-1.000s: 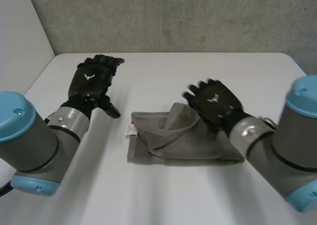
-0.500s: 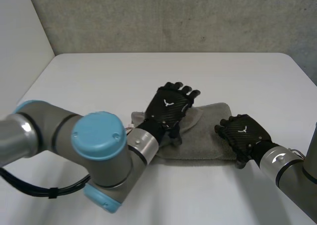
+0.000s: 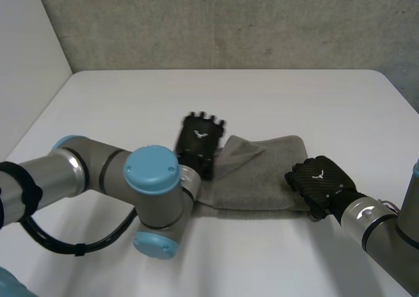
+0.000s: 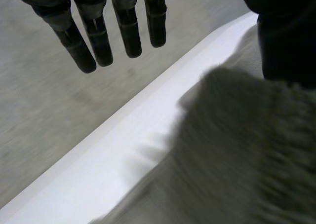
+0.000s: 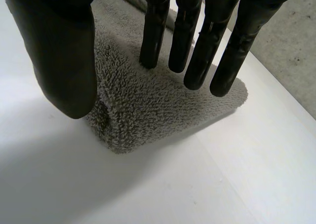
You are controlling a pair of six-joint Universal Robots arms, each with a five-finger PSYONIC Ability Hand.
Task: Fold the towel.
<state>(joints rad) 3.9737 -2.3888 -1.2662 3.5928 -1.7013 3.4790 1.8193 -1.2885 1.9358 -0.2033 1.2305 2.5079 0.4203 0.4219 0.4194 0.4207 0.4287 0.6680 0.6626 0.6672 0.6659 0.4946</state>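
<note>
The left hand (image 4: 98, 41) reaches into the frame with its fingers (image 4: 129, 34) straight, slightly spread and holding nothing. Their tips hang over a grey concrete surface (image 4: 49, 115) that lies beyond the table's far edge. The white table (image 4: 123, 150) crosses the middle of the frame as a slanting band, running from one corner towards the opposite one. On the near side of that band lies the grey towel (image 4: 237, 150), its pile soft and blurred and its edge rounded where it meets the bare white. The hand's broad black thumb (image 4: 289, 41) stands over the towel's far edge, well apart from the fingers. Whether the thumb touches the cloth cannot be told.
</note>
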